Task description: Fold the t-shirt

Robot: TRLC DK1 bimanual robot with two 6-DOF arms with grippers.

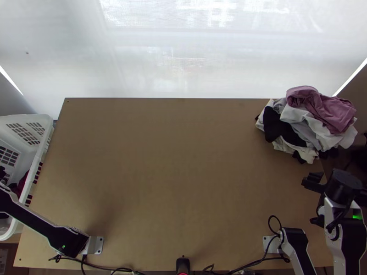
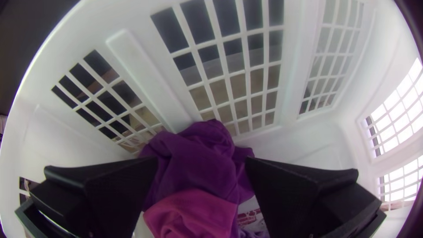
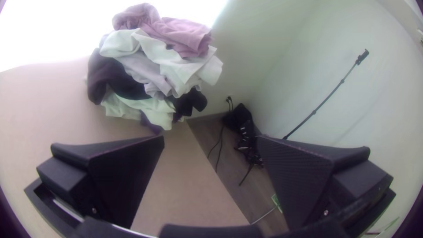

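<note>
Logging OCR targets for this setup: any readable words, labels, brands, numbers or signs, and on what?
None readable.
Red-and-white patch by the purple cloth in the white basket: possibly print, too small to read.
Clothes pile: no legible text.

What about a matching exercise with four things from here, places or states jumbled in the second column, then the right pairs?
1. Left gripper
2. Mauve garment
3. Basket
4. Right gripper

A. White, beside the table's left edge
B. Open, near the table's right edge
C. Open, over purple cloth
D. On top of the clothes pile

Pairs: 1-C, 2-D, 3-A, 4-B
</note>
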